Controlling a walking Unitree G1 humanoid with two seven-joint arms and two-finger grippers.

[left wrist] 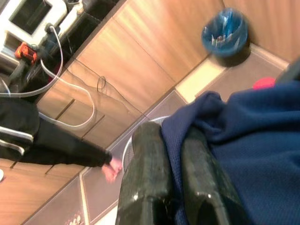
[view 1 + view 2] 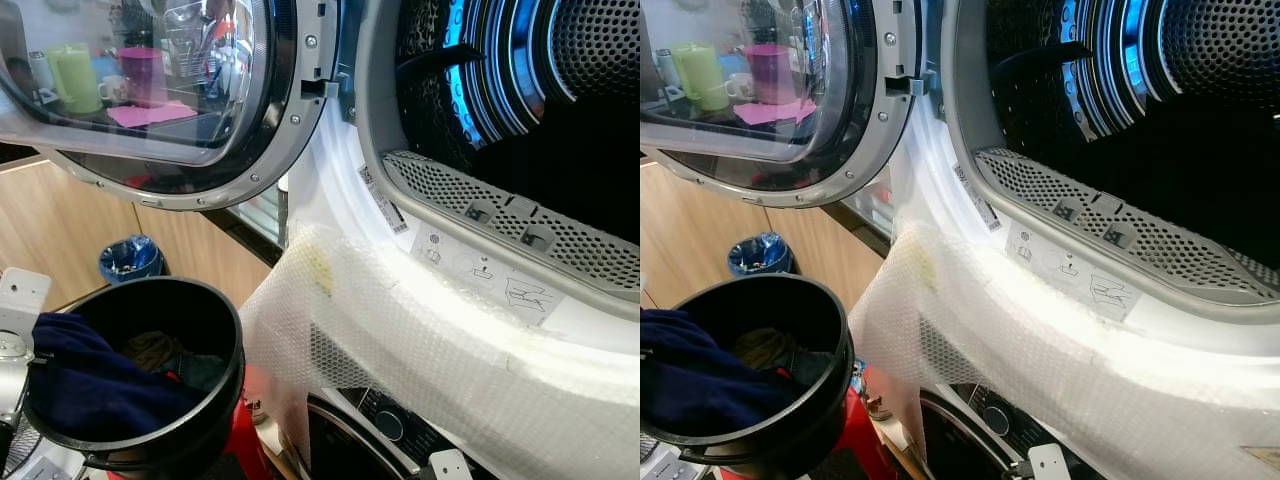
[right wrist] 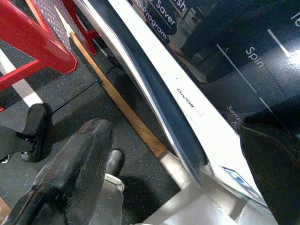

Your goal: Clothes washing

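The left gripper (image 1: 173, 187) was clamped narrowly on a dark navy knitted garment (image 2: 85, 385) draped over the rim of a round black plastic bucket (image 2: 215, 400) at seven o'clock in the head view. The open machine's perforated steel drum (image 2: 590, 60) waited high at one o'clock, past its round glass door (image 2: 150, 90). The right gripper (image 3: 178, 164) hung spread wide beside the lower machine's dark control panel (image 3: 243, 65). The cloth could snag on the bucket rim or the translucent bubble-wrap sheet (image 2: 420, 350) during lifting; how deep the grip ran seemed uncertain, so it might slip.
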